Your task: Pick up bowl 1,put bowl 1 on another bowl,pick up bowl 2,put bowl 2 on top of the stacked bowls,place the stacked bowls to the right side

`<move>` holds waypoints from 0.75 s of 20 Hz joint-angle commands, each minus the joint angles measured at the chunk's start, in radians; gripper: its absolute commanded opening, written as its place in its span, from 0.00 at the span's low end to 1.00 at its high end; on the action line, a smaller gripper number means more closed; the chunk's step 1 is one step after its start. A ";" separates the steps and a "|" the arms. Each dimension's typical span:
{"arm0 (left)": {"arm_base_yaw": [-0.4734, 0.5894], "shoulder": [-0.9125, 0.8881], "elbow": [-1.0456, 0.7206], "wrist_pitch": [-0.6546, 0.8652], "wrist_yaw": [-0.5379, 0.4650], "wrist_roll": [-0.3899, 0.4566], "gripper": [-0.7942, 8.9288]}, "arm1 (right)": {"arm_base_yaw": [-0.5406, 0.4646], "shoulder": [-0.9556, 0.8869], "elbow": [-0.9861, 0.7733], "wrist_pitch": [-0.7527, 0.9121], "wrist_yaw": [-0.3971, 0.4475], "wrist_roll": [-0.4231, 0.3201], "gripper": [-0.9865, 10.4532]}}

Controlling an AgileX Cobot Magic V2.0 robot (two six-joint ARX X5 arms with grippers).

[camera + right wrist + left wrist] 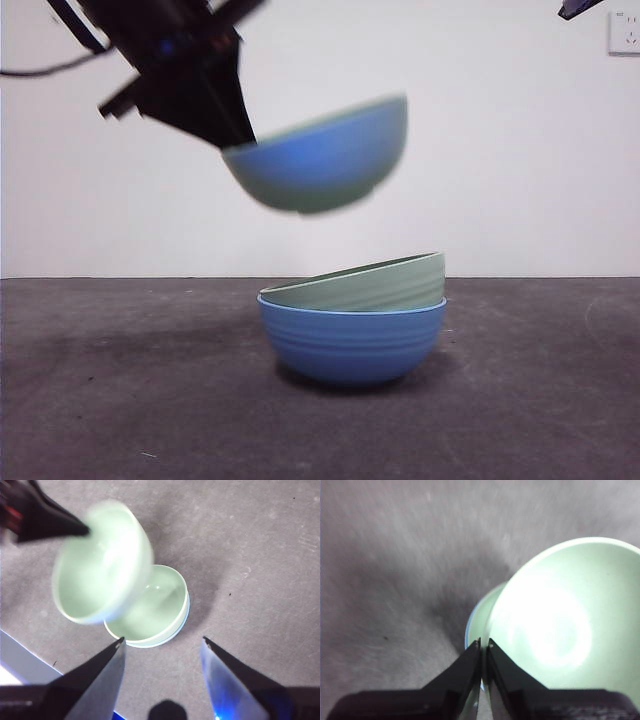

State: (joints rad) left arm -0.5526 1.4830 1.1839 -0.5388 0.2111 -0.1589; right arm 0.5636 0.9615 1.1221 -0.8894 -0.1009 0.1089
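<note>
My left claw (232, 135) is clamped on the rim of a pale green bowl (318, 155), jaws pinched tight with the rim between them, and it holds that bowl in the air, tilted, above the other two. From the front the bowl is blurred (its underside looks bluish there). On the dark table (120, 400) stands the blue ribbed bowl (352, 345) with another pale green bowl (365, 285) nested in it, sitting slightly tilted, higher on one side. The lifted bowl hangs clear of that pair, not touching it, a little off to one side rather than straight over it. My right claw (162, 647) waits high above the table with its jaws half open, holding nothing, looking down on the bowls.
</note>
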 commanded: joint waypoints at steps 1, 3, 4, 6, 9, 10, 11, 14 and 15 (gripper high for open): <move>-0.027 0.074 -0.005 0.037 -0.008 -0.028 0.07 | 0.002 -0.003 0.000 0.005 0.003 0.006 0.30; -0.039 0.135 -0.005 0.077 -0.007 -0.052 0.07 | 0.002 -0.003 0.000 0.005 0.003 0.010 0.30; -0.044 0.163 -0.005 0.090 -0.008 -0.054 0.07 | 0.002 -0.003 0.000 0.004 0.003 0.010 0.30; -0.050 0.204 -0.005 0.093 -0.009 -0.055 0.07 | 0.002 -0.003 0.000 0.004 0.003 0.010 0.30; -0.050 0.240 -0.005 0.083 -0.011 -0.054 0.07 | 0.002 -0.003 0.000 0.004 0.003 0.010 0.30; -0.051 0.240 -0.005 0.082 -0.010 -0.054 0.08 | 0.002 -0.003 0.000 0.004 0.003 0.010 0.30; -0.055 0.240 -0.005 0.085 -0.004 -0.054 0.08 | 0.002 -0.002 0.000 0.004 0.003 0.010 0.30; -0.056 0.240 0.000 0.071 0.007 -0.056 0.29 | 0.002 -0.002 0.000 0.003 0.003 0.010 0.31; -0.056 0.240 0.008 0.055 0.007 -0.056 0.40 | 0.002 -0.002 0.000 0.000 0.003 0.013 0.31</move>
State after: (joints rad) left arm -0.6014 1.7164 1.1881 -0.4858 0.2134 -0.2115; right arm 0.5636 0.9615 1.1217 -0.8917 -0.1009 0.1104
